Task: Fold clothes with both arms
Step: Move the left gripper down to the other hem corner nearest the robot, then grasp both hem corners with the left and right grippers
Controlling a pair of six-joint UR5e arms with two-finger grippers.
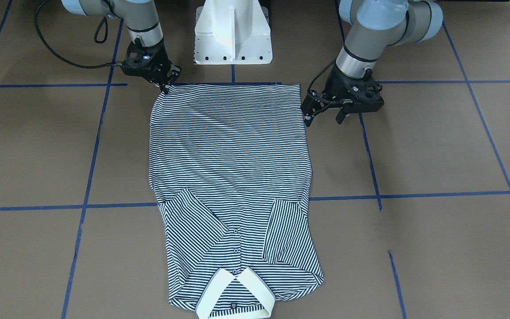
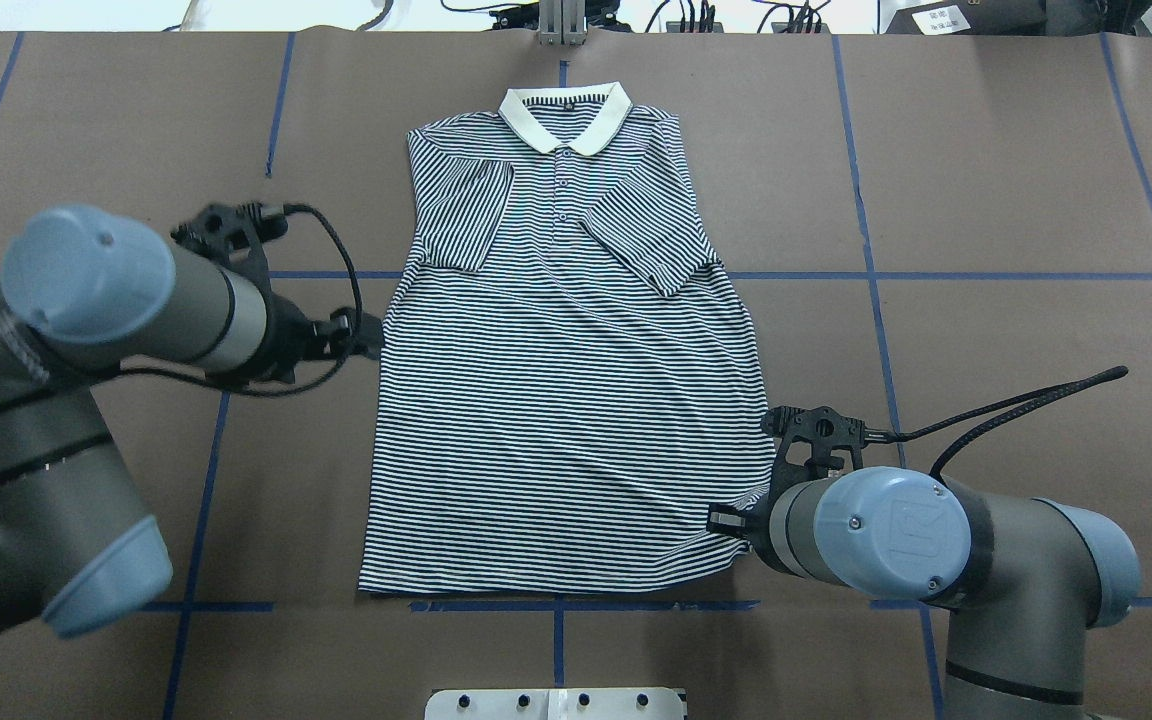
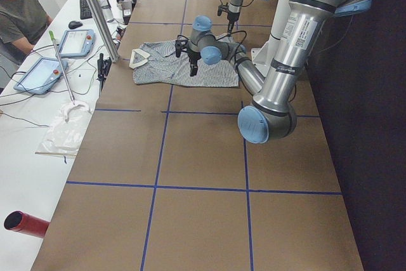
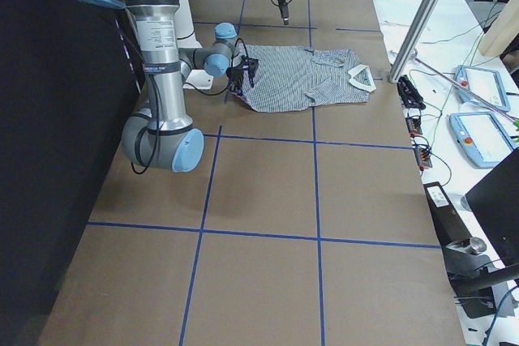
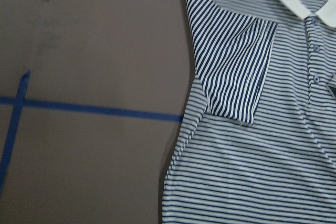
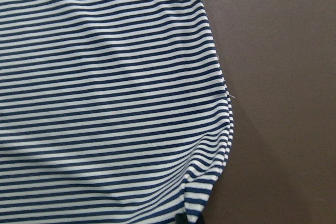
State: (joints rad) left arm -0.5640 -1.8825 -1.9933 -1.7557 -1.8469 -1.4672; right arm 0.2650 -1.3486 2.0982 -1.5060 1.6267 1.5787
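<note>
The striped polo shirt [image 1: 228,155] lies flat and face up on the brown table, cream collar [image 2: 564,115] at the far side. Both sleeves are folded in over the chest. My right gripper [image 1: 165,88] is at the hem corner on my right, its fingers pinched together on the cloth, which puckers there [image 6: 210,182] in the right wrist view. My left gripper [image 1: 323,118] stands open just off the shirt's side edge near the hem, with nothing between its fingers. The left wrist view shows the folded sleeve [image 5: 236,72] and no fingers.
The white pedestal base [image 1: 233,33] stands just behind the hem. Blue tape lines [image 1: 414,195] cross the brown table. Beyond the collar end, a side table holds teach pendants [image 3: 38,74] and cables, and a person [image 3: 19,17] sits there.
</note>
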